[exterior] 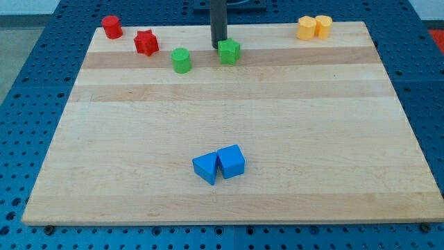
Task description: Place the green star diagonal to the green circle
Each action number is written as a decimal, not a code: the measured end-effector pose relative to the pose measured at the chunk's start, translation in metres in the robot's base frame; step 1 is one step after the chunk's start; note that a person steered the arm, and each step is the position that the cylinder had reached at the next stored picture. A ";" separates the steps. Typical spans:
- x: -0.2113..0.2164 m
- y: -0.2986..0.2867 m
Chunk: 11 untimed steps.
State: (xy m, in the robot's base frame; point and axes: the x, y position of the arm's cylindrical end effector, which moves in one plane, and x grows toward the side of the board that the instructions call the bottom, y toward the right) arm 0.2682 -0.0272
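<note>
The green star (229, 51) lies near the view's top, just right of centre. The green circle (181, 60) stands to its left and slightly lower, a small gap between them. My tip (218, 46) is at the star's upper left edge, touching or nearly touching it, on the side facing the circle's upper right.
A red circle (112, 27) and a red star (146, 42) sit at the top left. Two yellow blocks (313, 28) sit side by side at the top right. Two blue blocks (219, 164) touch each other at the lower centre. The wooden board (347, 139) ends in blue pegboard all round.
</note>
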 end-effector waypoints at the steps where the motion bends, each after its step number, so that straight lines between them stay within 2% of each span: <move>1: 0.030 0.017; 2: 0.066 0.037; 3: 0.081 0.041; 4: 0.044 0.042; 5: 0.050 0.101; 6: 0.095 0.123; 8: 0.108 0.010; 9: 0.113 0.029; 10: 0.100 0.078; 11: 0.051 0.069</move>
State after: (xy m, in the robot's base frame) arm 0.3188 0.0419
